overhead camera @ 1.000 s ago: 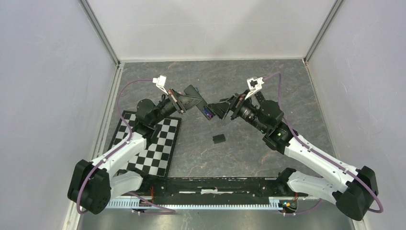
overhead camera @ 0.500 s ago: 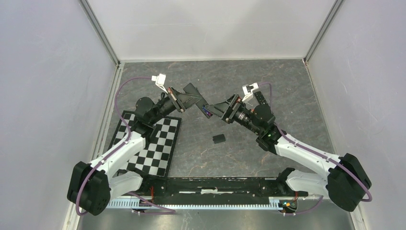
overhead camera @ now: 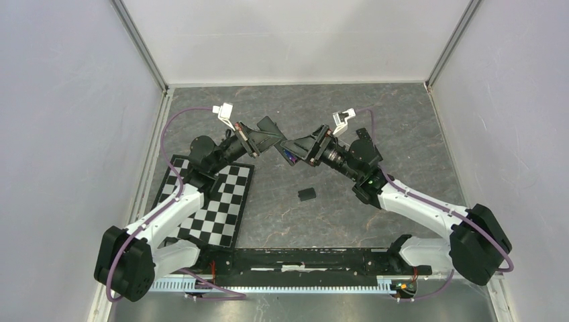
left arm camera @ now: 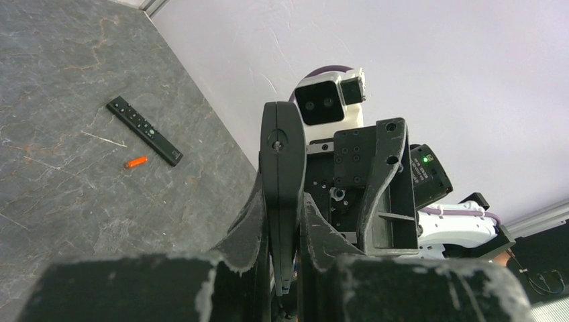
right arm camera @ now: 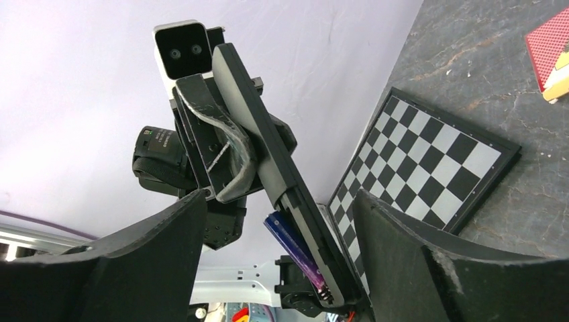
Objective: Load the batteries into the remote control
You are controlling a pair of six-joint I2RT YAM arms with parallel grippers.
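My left gripper point(overhead camera: 258, 141) is shut on a black remote point(overhead camera: 272, 134) and holds it tilted above the table; in the left wrist view the remote point(left arm camera: 282, 154) stands edge-on between the fingers. A blue-purple battery point(right arm camera: 295, 251) lies in the remote's open compartment and also shows in the top view point(overhead camera: 289, 156). My right gripper point(overhead camera: 295, 146) is open, its fingers point(right arm camera: 168, 235) on either side of the remote's battery end point(right arm camera: 268, 154) without touching it. An orange-red battery point(left arm camera: 135, 162) lies on the table beside a second black remote point(left arm camera: 144, 130).
A small black cover piece point(overhead camera: 306, 194) lies on the table below the grippers. A checkerboard point(overhead camera: 208, 201) lies at the left under the left arm. A red-and-yellow object point(right arm camera: 547, 47) shows at the right wrist view's edge. White walls enclose the table.
My right arm has swung left, bringing its open gripper up around the battery end of the remote. The left arm has held the remote almost still.
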